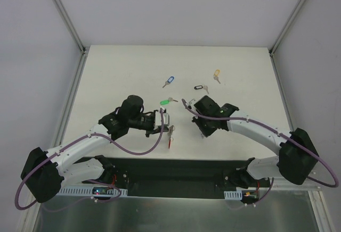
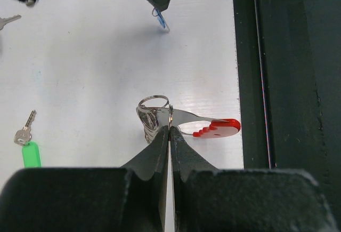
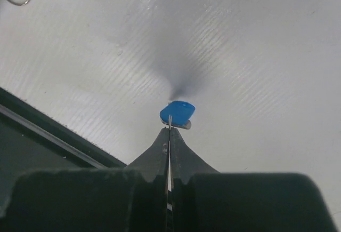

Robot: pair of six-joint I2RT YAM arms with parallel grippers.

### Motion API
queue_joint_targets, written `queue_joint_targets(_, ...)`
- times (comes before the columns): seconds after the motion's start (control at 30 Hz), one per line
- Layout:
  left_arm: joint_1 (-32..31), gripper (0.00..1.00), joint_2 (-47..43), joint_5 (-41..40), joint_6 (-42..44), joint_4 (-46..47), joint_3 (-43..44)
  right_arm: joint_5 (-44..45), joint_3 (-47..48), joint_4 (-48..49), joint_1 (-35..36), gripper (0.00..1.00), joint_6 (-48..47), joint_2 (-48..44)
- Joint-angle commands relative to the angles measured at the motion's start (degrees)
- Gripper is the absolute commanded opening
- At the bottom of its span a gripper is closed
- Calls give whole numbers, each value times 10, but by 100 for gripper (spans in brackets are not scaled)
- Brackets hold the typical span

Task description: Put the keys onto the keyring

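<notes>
My left gripper (image 2: 169,128) is shut on the keyring (image 2: 154,109), a silver wire ring with a glossy red ridged part (image 2: 218,127), held just above the table near the front edge (image 1: 169,136). My right gripper (image 3: 170,125) is shut on the small ring of a blue-tagged key (image 3: 178,113) and holds it off the table. That key also shows in the left wrist view (image 2: 161,21), beyond the keyring and apart from it. A green-tagged key (image 1: 165,102), a second blue one (image 1: 169,80), a black one (image 1: 200,88) and a yellow one (image 1: 216,74) lie on the table.
The table's black front edge strip (image 2: 287,104) runs close beside the keyring. The green key (image 2: 29,149) lies beyond my left gripper. White walls and metal posts (image 1: 64,13) bound the table at the back and sides.
</notes>
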Motion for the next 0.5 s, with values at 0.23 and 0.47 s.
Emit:
queue_joint_targets(0.23, -3, 0, -12, -24, -6, -10, 13, 1, 50, 148, -11, 1, -1, 156)
queue_joint_targets(0.47, -3, 0, -12, -24, -7, -9, 14, 6, -40, 326, -11, 1, 8, 150)
